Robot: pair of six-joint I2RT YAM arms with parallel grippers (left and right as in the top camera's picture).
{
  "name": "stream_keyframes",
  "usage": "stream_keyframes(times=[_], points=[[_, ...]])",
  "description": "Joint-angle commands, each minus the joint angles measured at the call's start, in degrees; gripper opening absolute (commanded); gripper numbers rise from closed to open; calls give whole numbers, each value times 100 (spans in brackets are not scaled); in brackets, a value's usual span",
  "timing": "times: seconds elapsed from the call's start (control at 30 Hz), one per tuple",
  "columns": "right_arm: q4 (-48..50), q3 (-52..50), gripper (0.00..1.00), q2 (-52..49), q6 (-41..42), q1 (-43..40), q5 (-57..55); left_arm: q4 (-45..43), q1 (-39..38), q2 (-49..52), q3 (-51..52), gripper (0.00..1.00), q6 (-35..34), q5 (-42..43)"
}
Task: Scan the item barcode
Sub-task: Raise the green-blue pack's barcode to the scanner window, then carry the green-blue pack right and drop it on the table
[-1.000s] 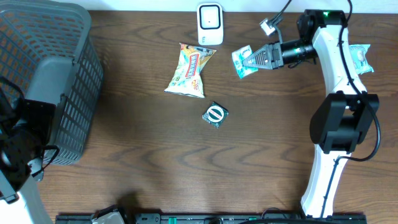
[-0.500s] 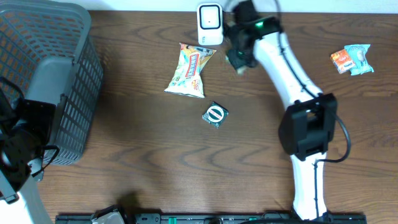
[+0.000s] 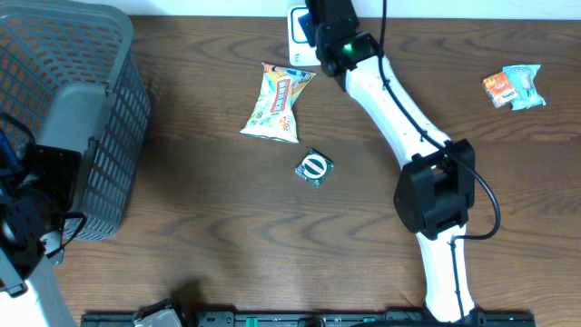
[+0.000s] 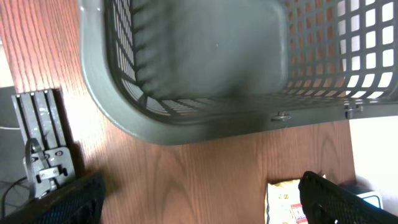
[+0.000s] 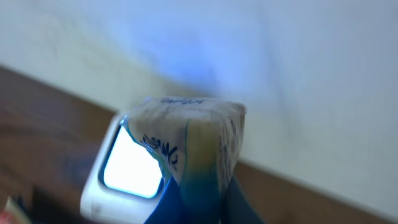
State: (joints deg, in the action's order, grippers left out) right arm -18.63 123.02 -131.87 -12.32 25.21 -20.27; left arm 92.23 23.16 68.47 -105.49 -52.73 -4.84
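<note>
Right wrist view has the small crumpled pale plastic packet (image 5: 193, 134), printed in dark letters, pinched from below by the right gripper (image 5: 200, 198), whose jaws are clenched on its lower edge. The packet stands upright in the air, just in front of and above the white box-shaped scanner (image 5: 121, 171), whose window glows bright, with a white wall behind. From overhead, the right arm (image 3: 399, 113) reaches diagonally across the brown wooden counter (image 3: 209, 236) to its far edge, its wrist covering most of the scanner and hiding the packet. Near that spot lies a yellow-and-white snack bag (image 3: 279, 102), and nearer the middle a small dark square packet with a white round emblem (image 3: 315, 167). Well apart at the far right lie an orange packet (image 3: 496, 87) and a teal packet (image 3: 526, 84), touching. A grey plastic lattice basket (image 3: 127, 100) fills the left end, and the left gripper (image 4: 199, 180) hangs beside its rim, released, its jaws spread wide.
</note>
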Motion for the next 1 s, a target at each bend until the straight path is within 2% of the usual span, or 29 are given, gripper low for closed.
stream_keyframes(times=[0.0,0.13,0.33,0.6,0.77,0.97], points=[[507,31,1,-402,-807,-195,981,269,28,0,-37,98,-31,-55],[981,28,1,-704,-1362,-168,638,269,28,0,-37,98,-31,-55],[992,31,1,-1051,-2376,-127,444,269,28,0,-37,98,-31,-55],[981,31,1,-1021,-2308,-122,63,269,28,0,-37,98,-31,-55],[883,37,1,-732,-1388,-232,-459,269,28,0,-37,98,-31,-55],[-111,37,1,-212,-120,-903,-358,269,28,0,-37,98,-31,-55]])
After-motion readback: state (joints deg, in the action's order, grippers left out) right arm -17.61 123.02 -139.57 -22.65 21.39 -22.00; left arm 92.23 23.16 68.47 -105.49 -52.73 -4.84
